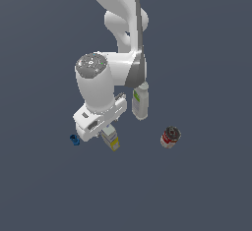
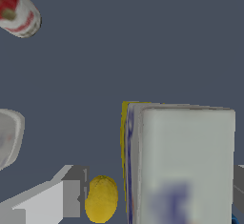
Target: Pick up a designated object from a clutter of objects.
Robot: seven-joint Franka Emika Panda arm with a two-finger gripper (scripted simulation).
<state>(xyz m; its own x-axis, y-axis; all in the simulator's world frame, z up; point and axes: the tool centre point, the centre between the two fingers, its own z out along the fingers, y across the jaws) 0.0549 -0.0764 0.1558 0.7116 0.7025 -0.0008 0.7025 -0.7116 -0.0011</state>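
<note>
The designated object, a white-grey carton [image 2: 186,161] with a yellow band [image 2: 125,137] at one end and blurred blue-purple marks, fills much of the wrist view. In the exterior view the carton [image 1: 112,140] lies on the floor, partly hidden under the white hand. My gripper [image 2: 155,189] is open and straddles it. One finger [image 2: 62,197] stands apart from the carton, with a yellow ball [image 2: 101,198] in the gap. The other finger [image 2: 238,185] sits right at the carton's far side. The gripper [image 1: 106,130] is low over the carton.
From the clutter, a white bottle with a green label [image 1: 140,101] stands just beyond the hand. A red-white can [image 1: 170,136] lies toward the exterior view's right. A tiny blue piece [image 1: 75,139] rests beside the hand on the exterior view's left.
</note>
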